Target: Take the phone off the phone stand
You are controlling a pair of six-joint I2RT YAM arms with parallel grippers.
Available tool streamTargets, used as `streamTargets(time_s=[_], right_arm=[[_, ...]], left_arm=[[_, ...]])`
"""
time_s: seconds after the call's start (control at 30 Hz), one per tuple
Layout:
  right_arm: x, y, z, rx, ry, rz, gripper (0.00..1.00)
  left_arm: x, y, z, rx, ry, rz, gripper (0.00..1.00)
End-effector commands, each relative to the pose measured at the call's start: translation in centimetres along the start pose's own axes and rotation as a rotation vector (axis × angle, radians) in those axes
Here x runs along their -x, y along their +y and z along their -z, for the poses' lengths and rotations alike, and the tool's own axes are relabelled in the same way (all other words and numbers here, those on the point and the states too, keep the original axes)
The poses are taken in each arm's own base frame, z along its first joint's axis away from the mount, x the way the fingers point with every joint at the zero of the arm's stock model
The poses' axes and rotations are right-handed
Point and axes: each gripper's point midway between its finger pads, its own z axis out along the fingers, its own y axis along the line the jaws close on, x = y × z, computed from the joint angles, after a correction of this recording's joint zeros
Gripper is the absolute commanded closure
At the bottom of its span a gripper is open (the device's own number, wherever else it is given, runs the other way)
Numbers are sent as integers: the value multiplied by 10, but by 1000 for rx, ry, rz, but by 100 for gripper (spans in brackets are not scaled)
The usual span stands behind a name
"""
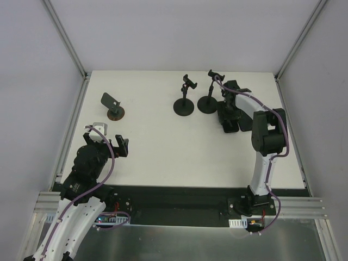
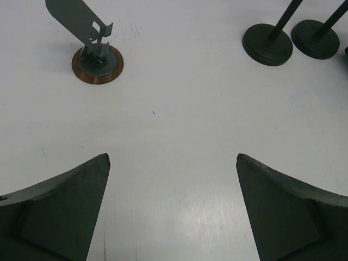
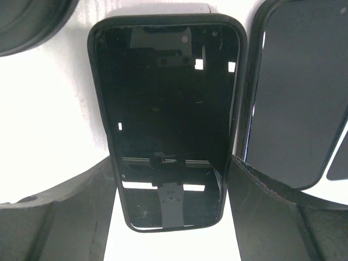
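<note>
Phone (image 3: 168, 98): black case, glossy dark screen, lying flat and face up on the white table (image 1: 163, 141). It sits at the far right, just near-side of the right pole stand, and is not on any stand.

Right gripper (image 3: 171, 163) is straight over it. One finger (image 3: 70, 212) is against the left long edge and the other against the right, at the phone's near end. The jaws are partly closed and clamped to the phone's width.

A second phone (image 3: 296, 98) in a dark case lies flat just to the right of the first, long sides almost touching. The right finger sits in the narrow gap between the two.

The round black base (image 3: 32, 22) of the pole stand shows at the far left of the right wrist view, close to the phone but not touching it.

Left gripper (image 2: 173, 157) hovers at near left with jaws spread wide and nothing between them, only bare table below.

Count:
- 3 phones, all on the table side by side
- 2 black pole stands with round bases, left pole stand (image 1: 184, 106) and right pole stand (image 1: 207, 103), bases nearly touching, each with a small clamp on top holding nothing
- 1 tilted plate stand (image 1: 113, 106) on a brown round base at far left, well apart from the rest, with nothing on its plate
</note>
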Motion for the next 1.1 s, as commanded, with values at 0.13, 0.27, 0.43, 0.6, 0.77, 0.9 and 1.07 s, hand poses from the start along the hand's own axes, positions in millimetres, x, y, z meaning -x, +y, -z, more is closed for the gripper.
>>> streamTargets(time_s=[0.13,0.27,0.43,0.6,0.77,0.9,1.07], right_arm=[[4,-9,-7,7,29,22,48],[6,-13,-10,-6,29,33,40],[9,-10,-11,11,23,32,25],[7,-7,-7,24,16,12,14],[16,-7,10,44,-59,-10,5],[21,-10,28,40,-117,-26,3],[30,-19,69,23,-234,-78,0]], left_arm=[[9,2,-3,9,-33,-12,1],[9,2,-3,7,-32,-11,1],[9,1,-3,4,-30,-10,1],[8,1,-3,3,-27,-8,1],[8,0,-3,-4,-26,-9,1],[8,0,-3,-4,-27,-10,1],[9,-1,-2,-7,-34,-1,1]])
